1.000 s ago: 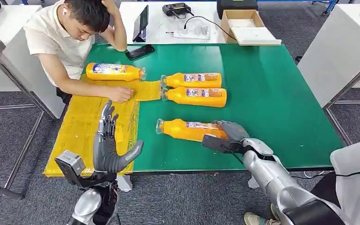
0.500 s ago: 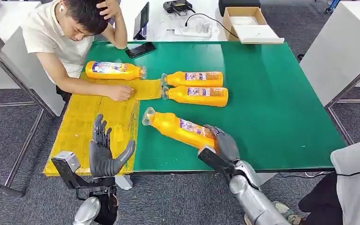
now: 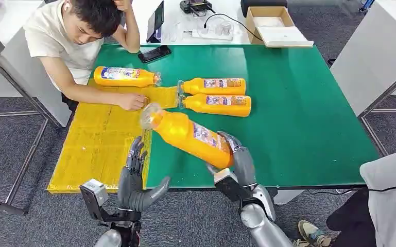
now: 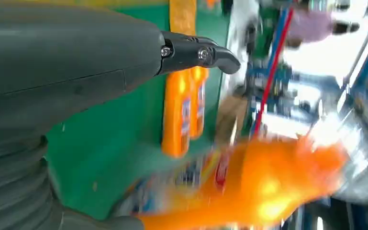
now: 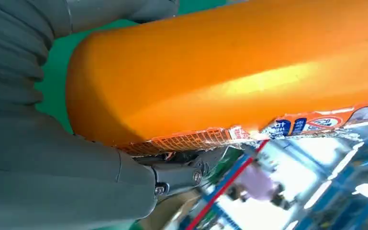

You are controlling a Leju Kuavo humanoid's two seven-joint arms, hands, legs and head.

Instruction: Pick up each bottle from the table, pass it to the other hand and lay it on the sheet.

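Observation:
My right hand (image 3: 239,159) grips the base of an orange bottle (image 3: 188,135) and holds it above the green table (image 3: 298,113), tilted, with its clear cap end toward the yellow sheet (image 3: 98,144). The right wrist view shows the same bottle (image 5: 229,72) close up inside my right hand (image 5: 76,158). My left hand (image 3: 136,180) is open, palm toward the bottle, near the table's front edge just below the bottle's neck. In the left wrist view the held bottle (image 4: 249,191) is a blur beyond my left hand (image 4: 72,62). Two more bottles (image 3: 213,95) lie side by side mid-table, and one bottle (image 3: 126,77) lies on the sheet's far end.
A person (image 3: 77,41) sits at the table's far left corner, one hand (image 3: 131,101) resting on the sheet. A phone (image 3: 154,53), a tablet, cables and a cardboard box (image 3: 275,25) lie at the far edge. White tables stand on both sides.
My right hand has lifted the bottle off the table and swung it left and up. My left hand has moved right, toward the bottle.

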